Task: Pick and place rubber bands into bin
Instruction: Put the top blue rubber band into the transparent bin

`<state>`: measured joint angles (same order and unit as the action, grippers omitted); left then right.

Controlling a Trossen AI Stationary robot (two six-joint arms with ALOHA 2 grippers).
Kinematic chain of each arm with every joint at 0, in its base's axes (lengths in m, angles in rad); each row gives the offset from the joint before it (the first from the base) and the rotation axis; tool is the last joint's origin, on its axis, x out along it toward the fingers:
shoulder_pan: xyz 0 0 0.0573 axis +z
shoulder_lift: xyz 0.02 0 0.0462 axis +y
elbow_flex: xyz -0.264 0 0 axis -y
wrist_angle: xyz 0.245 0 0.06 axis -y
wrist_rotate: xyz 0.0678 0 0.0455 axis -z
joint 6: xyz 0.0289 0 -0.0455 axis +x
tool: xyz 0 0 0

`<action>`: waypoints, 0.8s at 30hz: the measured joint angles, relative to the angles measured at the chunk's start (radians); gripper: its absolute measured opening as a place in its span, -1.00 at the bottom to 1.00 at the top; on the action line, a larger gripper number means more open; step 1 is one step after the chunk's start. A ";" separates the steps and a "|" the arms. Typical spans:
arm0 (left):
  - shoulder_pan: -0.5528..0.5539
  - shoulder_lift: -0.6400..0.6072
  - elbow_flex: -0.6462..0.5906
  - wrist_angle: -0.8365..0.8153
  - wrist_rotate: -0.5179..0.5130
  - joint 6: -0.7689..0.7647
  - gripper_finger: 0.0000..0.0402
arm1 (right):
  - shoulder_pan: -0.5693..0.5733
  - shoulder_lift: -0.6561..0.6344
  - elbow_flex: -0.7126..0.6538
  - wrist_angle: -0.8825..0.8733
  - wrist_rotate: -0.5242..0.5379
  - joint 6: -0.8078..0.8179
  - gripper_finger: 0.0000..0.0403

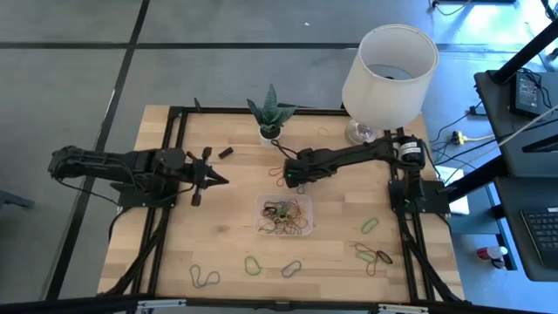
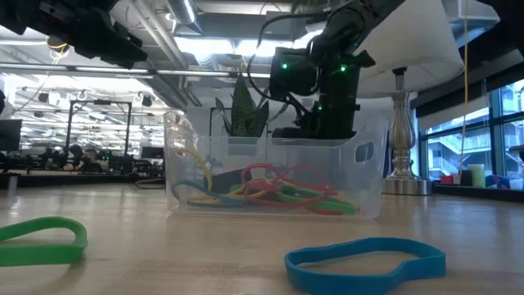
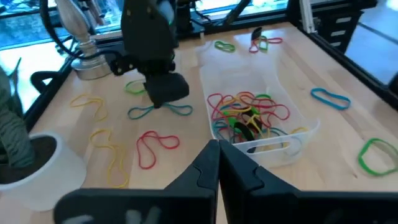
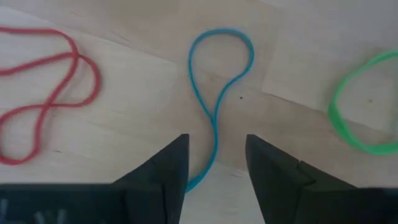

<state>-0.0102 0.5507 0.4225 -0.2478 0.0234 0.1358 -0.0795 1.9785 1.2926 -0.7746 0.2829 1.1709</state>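
Blue rubber band (image 4: 214,112) lay between the parted fingers of the right gripper (image 4: 214,163), on the table beside the bin (image 1: 260,228).
Left gripper (image 1: 209,177) waited apart, fingers clenched; more rubber bands (image 3: 245,115) filled the bin.

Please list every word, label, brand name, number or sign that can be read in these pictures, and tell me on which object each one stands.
No readable text shows in any view.
The bin: clear plastic, no label.
The lamp shade and the plant pot: plain.
The right gripper and left gripper: dark fingers, no marking visible.
The device beside the table: any markings are too small to read.
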 joint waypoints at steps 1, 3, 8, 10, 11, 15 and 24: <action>0.004 0.000 0.000 -0.001 0.008 0.000 -0.99 | 0.000 0.006 0.000 -0.001 0.000 0.000 -0.21; 0.010 0.000 0.000 -0.007 0.020 -0.001 -0.99 | 0.000 0.019 0.000 0.003 -0.008 0.000 -0.24; 0.013 0.000 0.000 -0.010 0.039 -0.010 -0.99 | 0.002 0.035 0.004 0.018 -0.021 0.000 -0.47; 0.013 0.000 0.000 -0.010 0.050 -0.012 -0.99 | 0.004 0.035 0.004 0.022 -0.022 -0.001 -0.61; 0.013 0.000 0.000 -0.010 0.051 -0.016 -0.99 | 0.005 0.035 0.004 0.024 -0.021 -0.002 -0.70; 0.012 0.001 0.000 -0.011 0.051 -0.017 -0.99 | 0.005 0.035 0.003 0.021 -0.021 -0.033 -0.96; 0.010 0.004 0.000 -0.010 -0.007 -0.053 -0.99 | 0.075 -0.103 -0.001 0.004 0.150 -0.050 -0.98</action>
<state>-0.0002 0.5545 0.4229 -0.2577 0.0168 0.0832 -0.0047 1.8759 1.2915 -0.7704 0.4330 1.1210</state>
